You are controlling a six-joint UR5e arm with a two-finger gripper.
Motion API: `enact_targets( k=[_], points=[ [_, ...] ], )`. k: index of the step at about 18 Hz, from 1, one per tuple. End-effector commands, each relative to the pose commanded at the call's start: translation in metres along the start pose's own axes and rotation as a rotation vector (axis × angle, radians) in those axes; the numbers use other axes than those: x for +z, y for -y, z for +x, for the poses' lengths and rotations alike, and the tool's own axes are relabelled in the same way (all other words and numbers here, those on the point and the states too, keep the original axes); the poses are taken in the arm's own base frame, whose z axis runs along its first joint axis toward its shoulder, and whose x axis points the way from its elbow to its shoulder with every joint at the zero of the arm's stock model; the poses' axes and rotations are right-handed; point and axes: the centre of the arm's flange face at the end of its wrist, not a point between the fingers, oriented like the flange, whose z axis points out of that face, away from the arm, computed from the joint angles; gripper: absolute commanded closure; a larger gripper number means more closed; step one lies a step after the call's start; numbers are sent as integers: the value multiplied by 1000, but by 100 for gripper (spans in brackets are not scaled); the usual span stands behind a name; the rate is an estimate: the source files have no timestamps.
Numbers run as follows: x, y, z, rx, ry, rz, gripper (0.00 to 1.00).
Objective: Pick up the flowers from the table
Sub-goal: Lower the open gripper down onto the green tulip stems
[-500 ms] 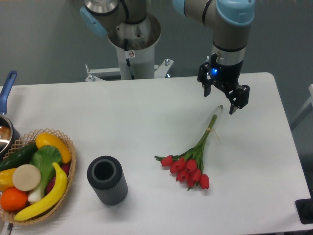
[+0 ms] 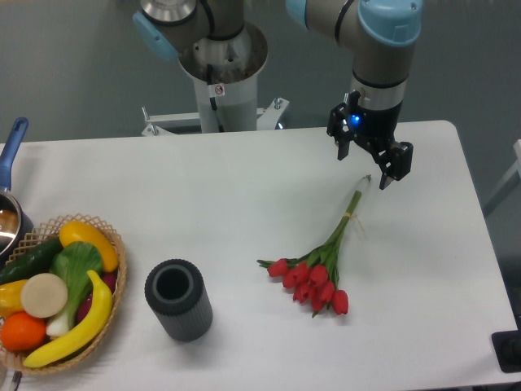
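1. The black two-finger gripper (image 2: pixel 367 169) hangs with its fingers apart, holding nothing, well above the stem ends of the red tulip bunch with long green stems (image 2: pixel 321 265).
2. That bunch lies flat on the white matte tabletop (image 2: pixel 244 195), right of the dark ribbed cylinder (image 2: pixel 178 299) and the wicker fruit basket (image 2: pixel 114 303).
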Motion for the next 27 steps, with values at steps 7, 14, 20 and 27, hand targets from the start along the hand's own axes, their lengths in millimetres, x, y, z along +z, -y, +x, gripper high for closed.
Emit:
enact_targets(
  k=[7,14,20,27],
  points=[
    [26,0,1,-197,25,7,0],
    [80,-3,-12,-283,-48,-5,0],
    [120,1,-11,-322,-81,-11,0],
    [138,1,-7,-313,-115,-15,0]
  ],
)
